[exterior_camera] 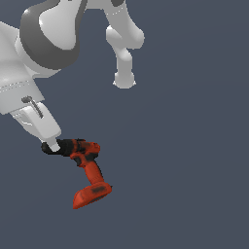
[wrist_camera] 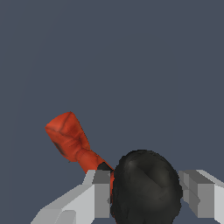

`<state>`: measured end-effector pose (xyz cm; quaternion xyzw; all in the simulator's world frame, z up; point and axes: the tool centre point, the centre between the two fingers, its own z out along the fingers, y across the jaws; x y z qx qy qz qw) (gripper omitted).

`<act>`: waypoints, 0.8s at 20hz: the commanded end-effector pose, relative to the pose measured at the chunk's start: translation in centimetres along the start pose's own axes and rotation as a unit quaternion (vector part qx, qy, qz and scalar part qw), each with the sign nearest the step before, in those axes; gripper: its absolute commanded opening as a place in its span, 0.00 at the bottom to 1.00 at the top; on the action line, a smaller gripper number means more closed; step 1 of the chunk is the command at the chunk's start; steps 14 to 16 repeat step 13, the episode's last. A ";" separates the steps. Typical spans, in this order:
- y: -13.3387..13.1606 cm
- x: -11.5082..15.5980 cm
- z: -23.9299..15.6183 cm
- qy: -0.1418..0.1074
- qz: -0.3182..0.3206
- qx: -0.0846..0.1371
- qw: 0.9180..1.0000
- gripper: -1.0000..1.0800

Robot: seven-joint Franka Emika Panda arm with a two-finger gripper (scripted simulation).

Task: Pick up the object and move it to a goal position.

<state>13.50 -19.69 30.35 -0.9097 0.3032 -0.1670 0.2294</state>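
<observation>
The object, a red-orange drill, shows at the lower left of the exterior view, its black chuck pointing toward that view's left and its flat battery base lowest. My gripper comes down from the upper left and closes around the chuck end. In the wrist view the black chuck fills the gap between the two grey fingers, both pressed against its sides. The orange handle and base stretch away behind it. I cannot tell whether the drill rests on the surface or hangs above it.
The arm's white and grey links fill the upper left of the exterior view, with another white link at top centre. All around is plain dark blue-grey ground with no other objects.
</observation>
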 end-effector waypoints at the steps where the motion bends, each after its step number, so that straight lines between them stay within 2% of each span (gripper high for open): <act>1: -0.6 -0.4 -1.8 0.005 -0.002 0.002 1.000 0.00; 8: -1.2 -1.7 -4.5 0.005 -0.002 0.002 1.000 0.00; 16: -1.3 -1.9 -5.1 0.005 -0.002 0.002 1.000 0.00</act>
